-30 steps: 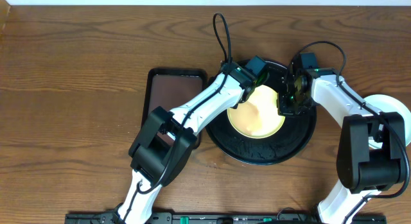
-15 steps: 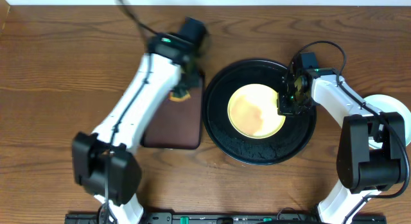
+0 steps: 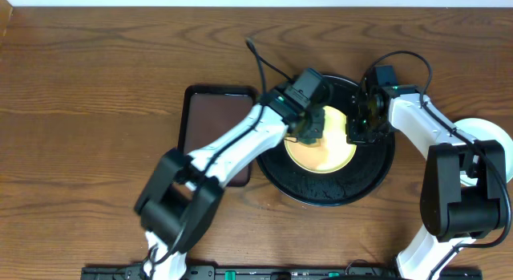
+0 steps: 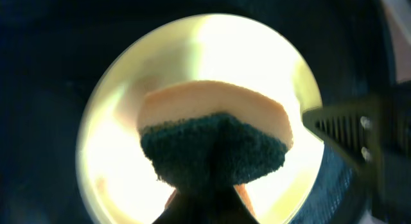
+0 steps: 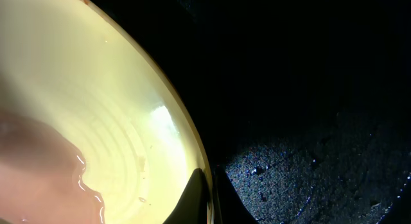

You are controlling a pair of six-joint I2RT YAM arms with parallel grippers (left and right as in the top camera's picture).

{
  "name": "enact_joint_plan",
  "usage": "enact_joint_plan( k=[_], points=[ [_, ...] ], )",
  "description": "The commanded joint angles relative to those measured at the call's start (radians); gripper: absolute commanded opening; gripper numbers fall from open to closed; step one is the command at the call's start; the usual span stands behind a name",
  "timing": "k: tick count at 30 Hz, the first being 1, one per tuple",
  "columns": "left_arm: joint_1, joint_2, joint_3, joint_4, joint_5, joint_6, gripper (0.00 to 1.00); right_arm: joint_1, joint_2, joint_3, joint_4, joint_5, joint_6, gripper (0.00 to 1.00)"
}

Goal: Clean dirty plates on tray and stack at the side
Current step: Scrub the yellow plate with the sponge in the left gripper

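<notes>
Left hand, one sponge, one yellow plate

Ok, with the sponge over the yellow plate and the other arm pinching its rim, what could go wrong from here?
1. The right fingers hold the yellow plate only by a thin bit of rim; scrubbing pressure might slip it free or tip it in the black tray.
2. The sponge in the left fingers could spread the wet-looking red-brown smear rather than lift it.
</notes>
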Motion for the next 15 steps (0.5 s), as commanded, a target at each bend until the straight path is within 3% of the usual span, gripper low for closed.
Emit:
enact_joint_plan(
  k=[1,6,9,15],
  points=[
    [-0.011,0.083,-0.005,0.076,-0.028,0.001,0.07,-0.009,-0.005,-0.004,-0.004,0.043,-0.005,0.01],
    [-0.010,0.131,-0.005,0.058,-0.190,0.161,0.07,-0.008,-0.005,-0.004,-0.006,0.043,-0.005,0.01],
    [-0.010,0.148,-0.005,0.030,-0.261,0.190,0.08,-0.009,-0.005,-0.004,-0.007,0.043,-0.003,0.01],
    [-0.010,0.166,-0.005,-0.080,-0.538,0.290,0.07,-0.009,-0.005,-0.004,-0.009,0.043,-0.001,0.01]
  ],
)
